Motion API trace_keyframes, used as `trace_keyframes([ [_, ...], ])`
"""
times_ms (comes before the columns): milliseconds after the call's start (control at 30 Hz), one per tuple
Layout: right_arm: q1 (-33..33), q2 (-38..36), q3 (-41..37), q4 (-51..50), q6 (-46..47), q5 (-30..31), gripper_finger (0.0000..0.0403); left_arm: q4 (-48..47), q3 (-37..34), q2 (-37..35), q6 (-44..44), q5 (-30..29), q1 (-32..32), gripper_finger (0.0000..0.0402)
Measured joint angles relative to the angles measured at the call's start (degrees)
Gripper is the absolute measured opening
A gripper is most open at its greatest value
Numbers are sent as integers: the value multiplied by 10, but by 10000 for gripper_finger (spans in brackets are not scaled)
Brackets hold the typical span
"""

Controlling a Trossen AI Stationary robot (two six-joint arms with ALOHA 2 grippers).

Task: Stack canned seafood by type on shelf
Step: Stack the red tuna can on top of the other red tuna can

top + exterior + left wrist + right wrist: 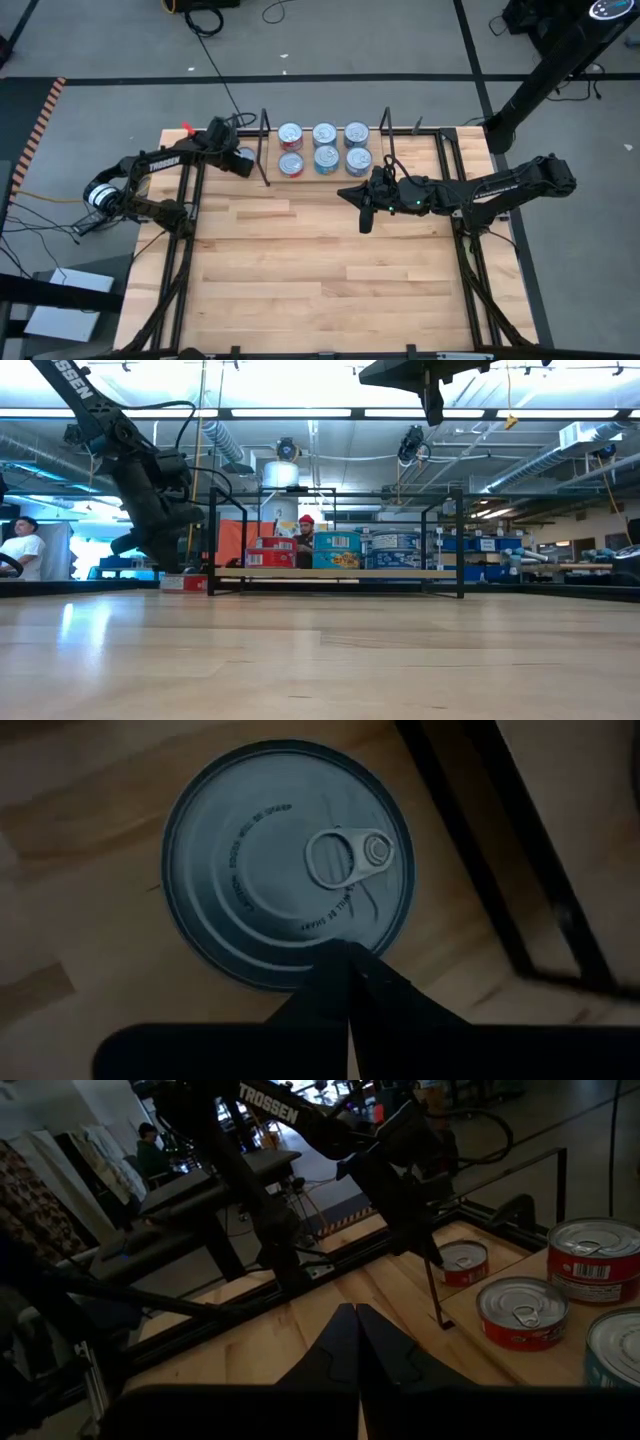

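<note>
A lone red-labelled tin (pixel 463 1262) of the canned seafood rests on the tabletop just outside the left end frame (pixel 265 150) of the shelf (pixel 320 177). Its silver pull-tab lid (pixel 285 860) fills the left wrist view. My left gripper (pixel 350 955) is shut and slants down over the lid's rim. On the shelf board stand red-labelled tins (pixel 290 135) at the left and blue-labelled tins (pixel 326 157) to their right, in low stacks (pixel 337 550). My right gripper (pixel 365 222) is shut and hangs high over the table, near the shelf's right end. My left gripper has its shut fingertips (pixel 345 952) over the rim of the lone tin's lid (pixel 300 982), coming from above at a slant. Whether they touch the lid cannot be told. The tin sits flat on the table.
Black frame rails (pixel 185 230) run along the table's left and right sides. The shelf's right end frame (pixel 387 140) stands close to my right arm. The wide wooden tabletop (pixel 320 280) lies toward the near edge. People (pixel 22 545) show in the room behind.
</note>
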Motion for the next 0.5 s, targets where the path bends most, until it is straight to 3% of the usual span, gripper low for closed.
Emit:
trace_keyframes([
  [233, 6, 0, 0, 0, 0, 0, 2, -43, 26, 0, 115, -28, -1, 0],
  [367, 7, 0, 0, 0, 1, 0, 2, -52, 25, 1, 129, -71, -1, 0],
  [500, 7, 0, 0, 0, 4, 0, 2, -52, 19, 1, 146, -73, -1, 0],
])
